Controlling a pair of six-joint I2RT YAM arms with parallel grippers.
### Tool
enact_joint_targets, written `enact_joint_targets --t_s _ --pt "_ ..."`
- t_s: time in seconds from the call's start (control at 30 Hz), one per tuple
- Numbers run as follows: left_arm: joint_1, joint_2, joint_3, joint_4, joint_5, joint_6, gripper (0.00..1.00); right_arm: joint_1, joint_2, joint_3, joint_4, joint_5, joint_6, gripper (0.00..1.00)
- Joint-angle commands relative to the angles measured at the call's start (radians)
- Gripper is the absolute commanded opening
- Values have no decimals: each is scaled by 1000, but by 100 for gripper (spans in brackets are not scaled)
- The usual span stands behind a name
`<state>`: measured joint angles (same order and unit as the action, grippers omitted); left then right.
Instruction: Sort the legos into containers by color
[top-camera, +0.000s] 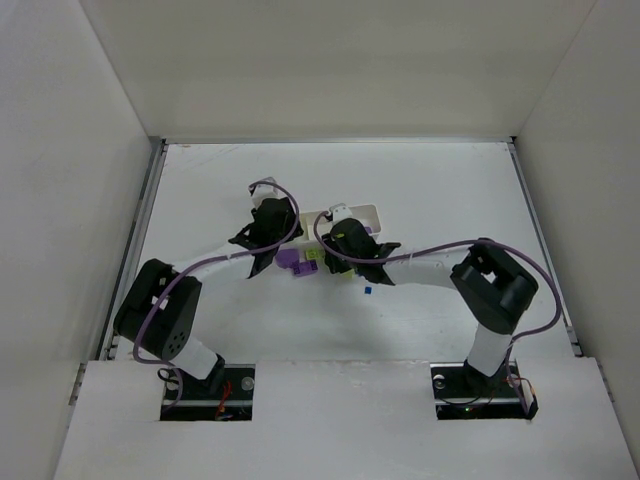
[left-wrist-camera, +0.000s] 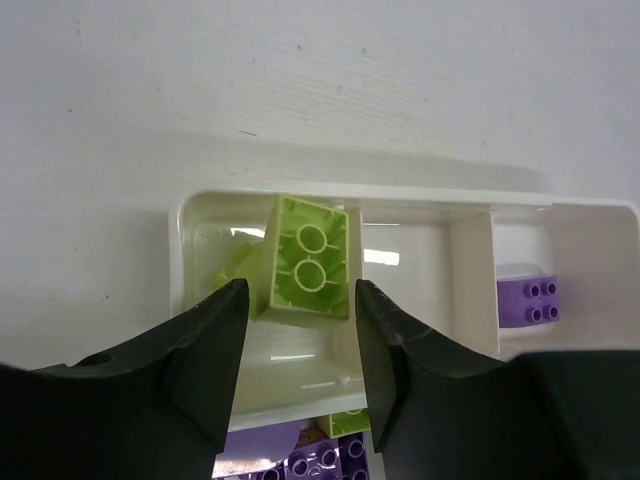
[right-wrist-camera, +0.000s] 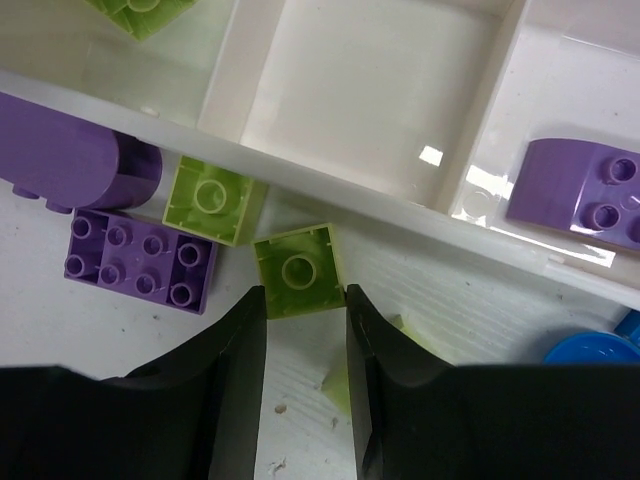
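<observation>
The white three-compartment tray (top-camera: 362, 212) (left-wrist-camera: 400, 192) (right-wrist-camera: 350, 190) lies mid-table. My left gripper (left-wrist-camera: 300, 300) (top-camera: 266, 228) hangs open over its left compartment, where a lime lego (left-wrist-camera: 308, 260) leans tilted, underside towards the camera, just free of the fingers. A second lime lego (left-wrist-camera: 235, 265) lies beside it. A purple lego (left-wrist-camera: 528, 295) (right-wrist-camera: 590, 195) rests in the right compartment; the middle one holds nothing. In front of the tray, my right gripper (right-wrist-camera: 305, 295) (top-camera: 342, 246) is shut on the near edge of a small lime lego (right-wrist-camera: 297, 268) lying upside down on the table.
Loose legos lie in front of the tray: a lime square (right-wrist-camera: 213, 200), a flat purple brick (right-wrist-camera: 140, 260), a rounded purple piece (right-wrist-camera: 70, 150) and a blue round piece (right-wrist-camera: 590, 350). A tiny blue lego (top-camera: 368, 291) sits nearer the arms. White walls enclose the table.
</observation>
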<state>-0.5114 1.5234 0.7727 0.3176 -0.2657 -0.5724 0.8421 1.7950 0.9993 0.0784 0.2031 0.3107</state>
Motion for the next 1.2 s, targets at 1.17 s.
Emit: enact_joint_targets --t_s 1.17 --pt "-117 -715 -506 -141 -84 -145 49 62 153 403 84 16 83 41"
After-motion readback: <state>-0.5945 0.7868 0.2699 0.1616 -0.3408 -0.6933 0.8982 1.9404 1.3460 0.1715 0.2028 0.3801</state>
